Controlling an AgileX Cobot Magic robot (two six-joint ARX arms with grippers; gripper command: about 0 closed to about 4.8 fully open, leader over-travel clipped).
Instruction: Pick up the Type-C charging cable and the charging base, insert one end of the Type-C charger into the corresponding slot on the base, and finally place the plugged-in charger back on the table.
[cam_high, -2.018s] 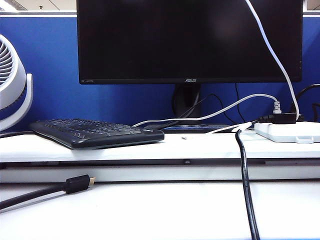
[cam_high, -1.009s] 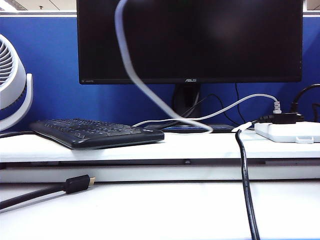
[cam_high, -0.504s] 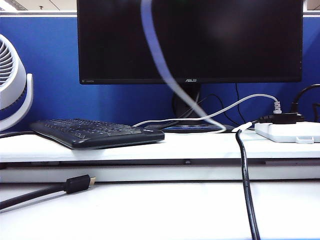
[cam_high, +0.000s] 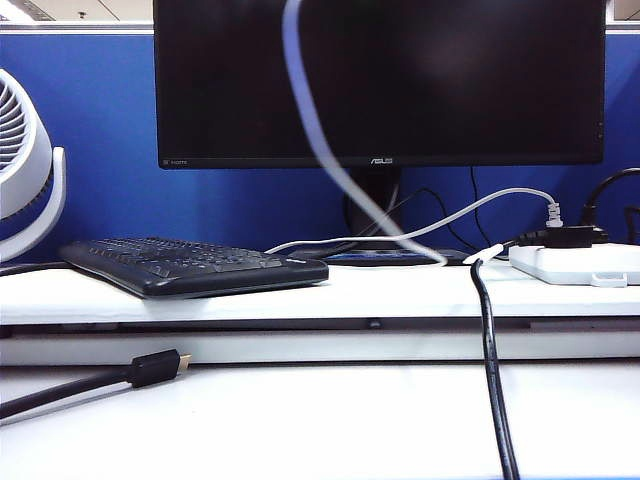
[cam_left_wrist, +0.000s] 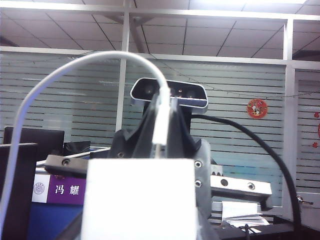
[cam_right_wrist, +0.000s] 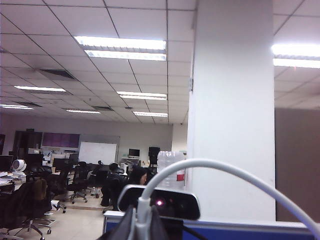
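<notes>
With the Type-C charging cable (cam_left_wrist: 161, 117) pinched by the right pincer (cam_left_wrist: 160, 137) at twelve o'clock above the charging base (cam_left_wrist: 140, 197) gripped by the left pincer (cam_right_wrist: 142, 227), insertion seems under way, and placement on the worktop (cam_high: 320, 420) is left.

One ASUS monitor (cam_high: 378, 80), one black keyboard (cam_high: 190, 265), one white desk fan (cam_high: 25, 165), one white power strip (cam_high: 578, 263), one thin white charging cable (cam_high: 330, 165) (hanging blurred), two thick black cables (cam_high: 492, 380), one white charger brick (cam_left_wrist: 140, 200).
</notes>
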